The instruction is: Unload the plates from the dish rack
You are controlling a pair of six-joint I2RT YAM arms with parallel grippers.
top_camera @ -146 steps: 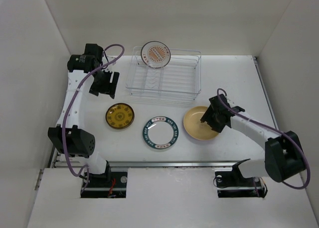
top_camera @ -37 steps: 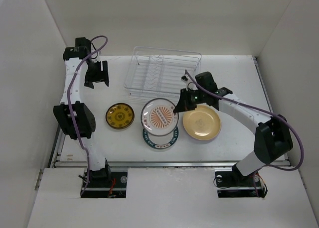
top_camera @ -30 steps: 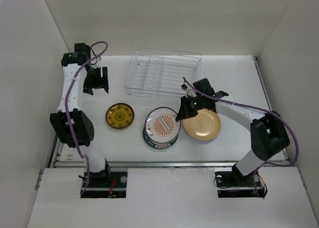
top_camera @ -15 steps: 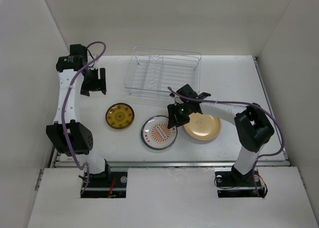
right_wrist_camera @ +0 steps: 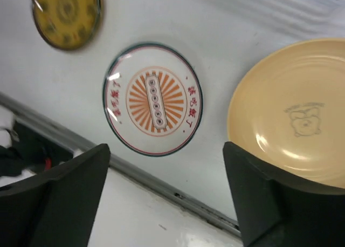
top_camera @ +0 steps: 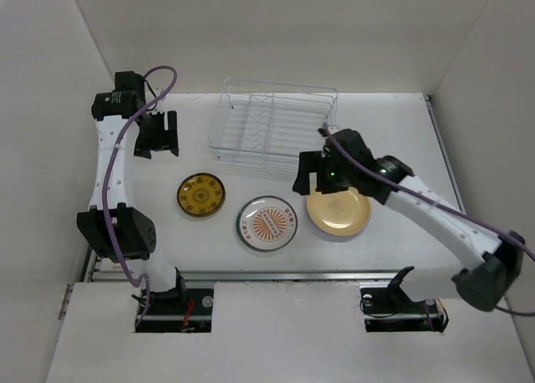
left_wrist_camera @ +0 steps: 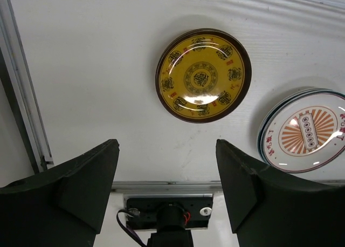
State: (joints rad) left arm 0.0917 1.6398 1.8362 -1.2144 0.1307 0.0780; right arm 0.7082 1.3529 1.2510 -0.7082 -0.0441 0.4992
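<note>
- As the right gripper [top_camera: 308, 174], released and empty, hangs before the dish rack [top_camera: 274, 125], a low swing may clip the orange-centred plate [top_camera: 267, 223].
- Left gripper [top_camera: 156, 136], beside the rack, is released too.

small plate [left_wrist_camera: 203, 75]: gold-yellow, dark ornamental rings and medallions, a few red marks, dark brown rim. middle plate [right_wrist_camera: 153, 100]: white, orange-red sunburst centre with a row of small circles, red characters either side, thin dark teal edge. right plate [right_wrist_camera: 294, 112]: plain tan-yellow, faint outline motif at centre. dish rack [top_camera: 274, 125]: silver-white wire. table [top_camera: 393, 140]: white. left gripper [left_wrist_camera: 166, 150], right gripper [right_wrist_camera: 167, 150]: black.
</note>
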